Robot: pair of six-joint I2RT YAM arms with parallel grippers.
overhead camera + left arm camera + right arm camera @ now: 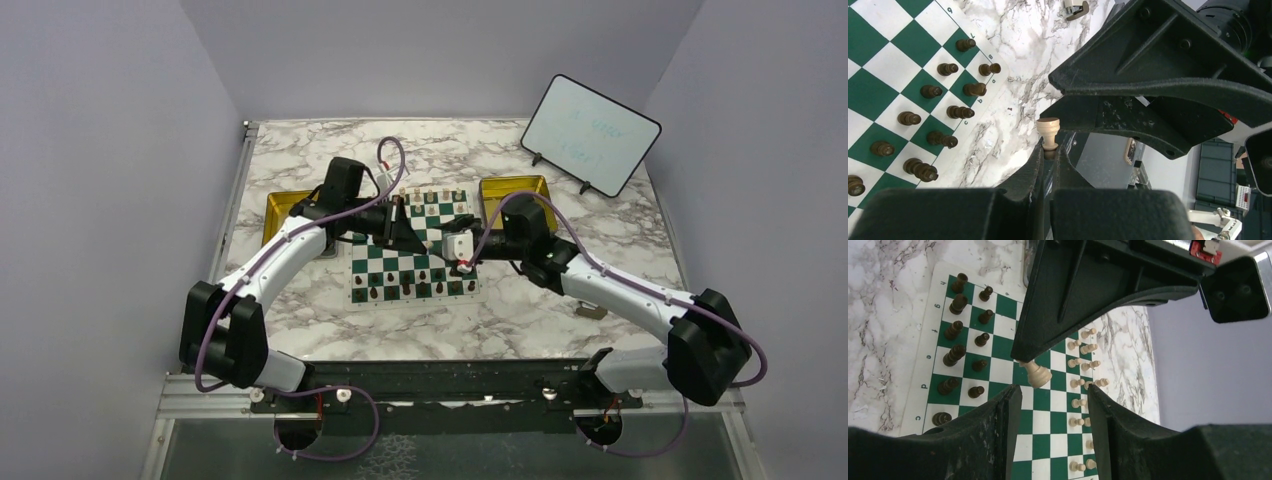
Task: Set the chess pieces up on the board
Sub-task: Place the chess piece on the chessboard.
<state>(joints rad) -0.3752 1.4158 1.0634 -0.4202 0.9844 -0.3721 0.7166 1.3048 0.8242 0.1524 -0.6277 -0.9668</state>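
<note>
The marble table (300,320) carries the board (385,268) at its centre, with gold trays (272,215) at the board's 9 and 3 o'clock. Over the board's middle, the left gripper (1050,154) pinches a cream pawn (1049,129) by its head, fingers pressed tight. The right gripper (1052,392), at roughly 3 o'clock of that pawn, has its fingers spread and grips nothing. Dark pieces (405,290) line the board's 6 o'clock edge and cream pieces (430,197) its 12 o'clock edge.
</note>
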